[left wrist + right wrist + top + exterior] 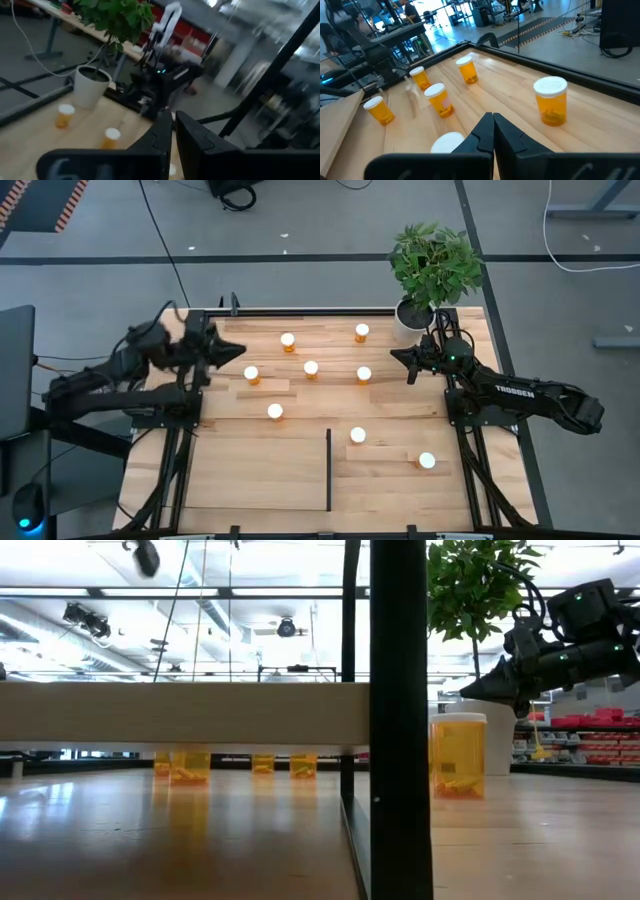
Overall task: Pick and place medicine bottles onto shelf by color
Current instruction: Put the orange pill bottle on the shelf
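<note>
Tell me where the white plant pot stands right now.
In the high view, the white plant pot stands at the table's far right corner, just behind the right gripper, nearest the bottle to its left.

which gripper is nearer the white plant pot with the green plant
Right. The right gripper hovers just beside the round white plant pot at the table's far right corner, fingers shut. The left gripper is across the table, near its left edge.
</note>
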You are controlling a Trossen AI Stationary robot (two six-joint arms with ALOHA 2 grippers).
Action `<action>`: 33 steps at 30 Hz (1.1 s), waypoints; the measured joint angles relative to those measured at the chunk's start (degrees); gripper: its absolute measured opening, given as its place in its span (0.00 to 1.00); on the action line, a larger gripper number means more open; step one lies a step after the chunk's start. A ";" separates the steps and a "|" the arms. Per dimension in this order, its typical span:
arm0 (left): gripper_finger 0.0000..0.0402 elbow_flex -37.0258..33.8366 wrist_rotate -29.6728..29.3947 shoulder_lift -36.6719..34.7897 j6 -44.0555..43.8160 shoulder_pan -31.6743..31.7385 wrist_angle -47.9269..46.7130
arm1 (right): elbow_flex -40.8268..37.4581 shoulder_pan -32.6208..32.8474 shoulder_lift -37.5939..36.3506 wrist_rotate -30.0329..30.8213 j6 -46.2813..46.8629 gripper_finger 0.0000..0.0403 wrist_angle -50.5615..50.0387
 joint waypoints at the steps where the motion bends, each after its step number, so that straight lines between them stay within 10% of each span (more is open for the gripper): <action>1: 0.08 2.29 0.03 2.60 0.80 0.02 -0.21 | 0.00 0.00 0.00 0.00 0.00 0.01 0.01; 16: 0.08 30.38 -0.10 25.41 -4.62 0.04 0.00 | 1.09 -0.02 0.00 2.41 -0.94 0.01 2.92; 23: 0.09 36.38 0.55 29.39 -3.17 0.01 -1.32 | 18.70 4.45 1.62 -2.90 13.91 0.01 1.94; 33: 0.27 32.99 -7.73 29.54 0.63 1.97 -43.96 | 55.81 22.21 16.86 -4.89 -0.45 0.01 -44.89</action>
